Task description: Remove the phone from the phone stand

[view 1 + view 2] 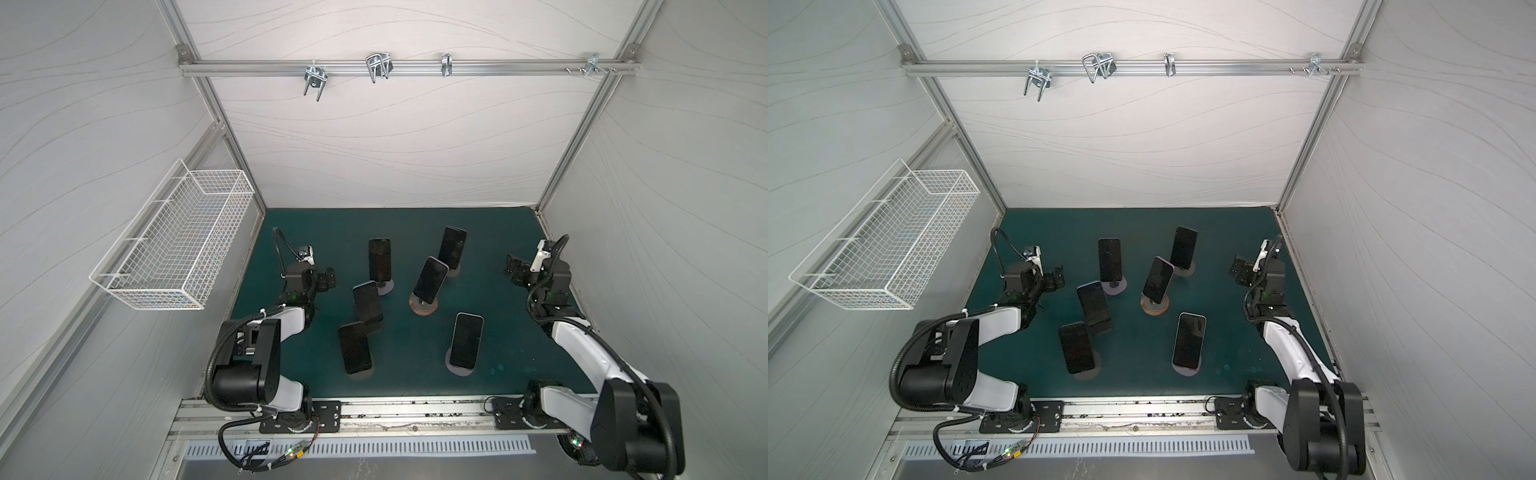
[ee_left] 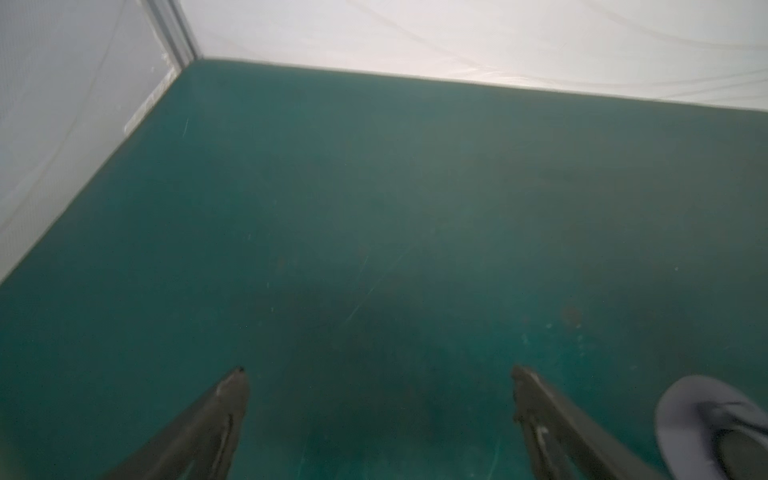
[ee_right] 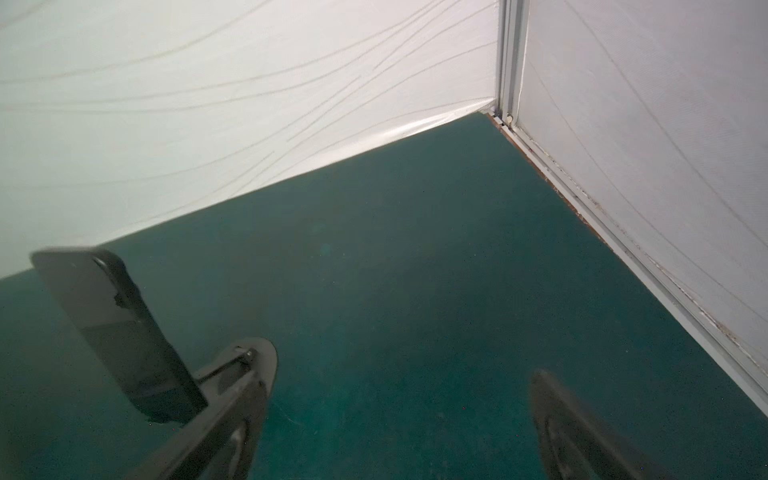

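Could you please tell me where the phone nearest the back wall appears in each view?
Both top views: the phone stands right of centre, farthest back.
Left wrist: not in it.
Right wrist: the phone shows close up, before the back wall.
Shared landmark: the green mat meeting the back wall.

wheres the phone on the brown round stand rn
In both top views the phone leans on its brown stand near the middle of the green mat, slightly right, just in front of the back-right phone and behind the front-right phone.
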Action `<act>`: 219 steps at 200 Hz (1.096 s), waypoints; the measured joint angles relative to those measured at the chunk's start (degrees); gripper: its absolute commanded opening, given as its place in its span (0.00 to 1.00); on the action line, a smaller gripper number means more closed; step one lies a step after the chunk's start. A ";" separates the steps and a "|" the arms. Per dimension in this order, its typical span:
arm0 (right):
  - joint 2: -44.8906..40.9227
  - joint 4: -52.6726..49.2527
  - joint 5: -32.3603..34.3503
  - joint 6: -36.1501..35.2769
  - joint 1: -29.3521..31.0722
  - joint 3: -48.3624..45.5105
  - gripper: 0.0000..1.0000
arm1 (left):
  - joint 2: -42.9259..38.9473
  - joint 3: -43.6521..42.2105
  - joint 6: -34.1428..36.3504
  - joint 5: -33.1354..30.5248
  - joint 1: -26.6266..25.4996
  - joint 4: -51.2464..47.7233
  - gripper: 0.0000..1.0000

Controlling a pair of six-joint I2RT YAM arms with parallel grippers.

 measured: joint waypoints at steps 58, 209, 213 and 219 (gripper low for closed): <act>-5.79 -18.69 7.48 7.63 0.00 9.77 0.99 | -1.66 15.41 2.47 9.84 9.05 -23.71 1.00; 13.73 -42.01 9.40 15.41 33.07 41.42 0.99 | -1.20 11.76 7.54 7.45 11.56 -27.04 1.00; 14.27 -42.05 9.44 15.47 33.88 41.97 0.99 | -1.20 11.76 7.58 7.56 11.56 -27.02 1.00; 15.08 -42.05 9.49 15.56 34.84 42.69 0.99 | -1.22 11.74 7.72 7.72 11.56 -26.95 1.00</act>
